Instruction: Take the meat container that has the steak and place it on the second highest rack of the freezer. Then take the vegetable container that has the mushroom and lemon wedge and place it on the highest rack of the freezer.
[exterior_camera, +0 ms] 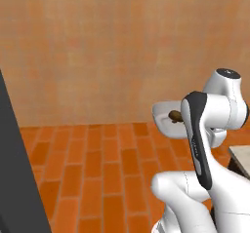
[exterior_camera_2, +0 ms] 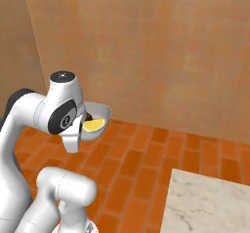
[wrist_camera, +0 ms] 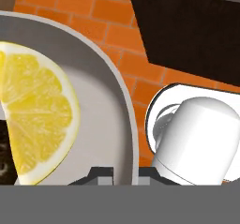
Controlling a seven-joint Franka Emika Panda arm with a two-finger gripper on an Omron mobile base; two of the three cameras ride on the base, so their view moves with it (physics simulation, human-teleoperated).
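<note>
Clearly a light load: vegetable container (exterior_camera_2: 99, 115), a shallow pale grey bowl, stiff and thin-walled, smooth enough to slip if tipped. Carried up off the brick floor (exterior_camera: 102, 173), just beside the arm's wrist, with the tan wall (exterior_camera: 97, 47) far behind. Inside, lemon wedge (wrist_camera: 40, 110), bright yellow and lying loose against the near wall of the bowl; beside it at the left edge of the hand view, mushroom (wrist_camera: 4, 153), dark brown and only partly visible. Seen again from the left base view as a small brown lump (exterior_camera: 175, 115) over the rim. Both small, loose and free to slide or roll, so best kept level. Best taken by the rim, a thin hard lip that suits a narrow pinch; nothing else on the bowl offers purchase.

Gripper (wrist_camera: 125, 170) closed almost fully, jaws pinched on the container's rim at its near edge, one tip inside the wall and one outside. Grip narrow and off to one side, so likely to let the bowl swing or droop if moved sharply. Corner of a marble table (exterior_camera_2: 210, 203) low on the right, a dark panel (exterior_camera: 17, 168) at far left.
</note>
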